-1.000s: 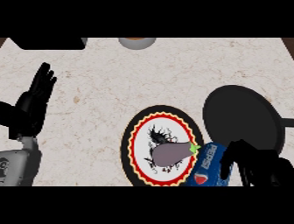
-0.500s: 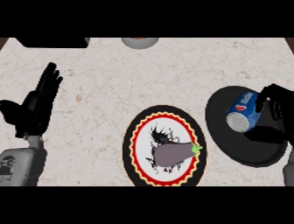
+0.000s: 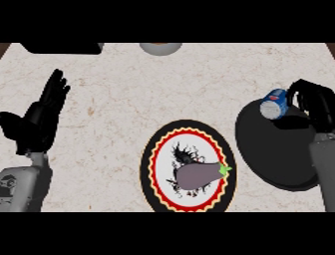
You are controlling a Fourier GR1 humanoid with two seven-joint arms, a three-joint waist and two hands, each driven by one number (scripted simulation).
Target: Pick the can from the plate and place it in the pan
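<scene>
Two grey forearms, each ending in a black hand: left hand [image 3: 34, 122], right hand [image 3: 317, 107].

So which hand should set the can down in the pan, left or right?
The right hand. Its fingers are already curled round the can, which sits over the far rim of the pan. The left hand rests open at the counter's left side, with the plate between it and the pan.

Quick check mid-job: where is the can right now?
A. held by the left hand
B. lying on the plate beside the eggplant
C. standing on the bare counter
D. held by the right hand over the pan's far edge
D: the can is in the right hand, fingers curled round it, over the far rim of the pan; only the eggplant is on the plate.
</scene>
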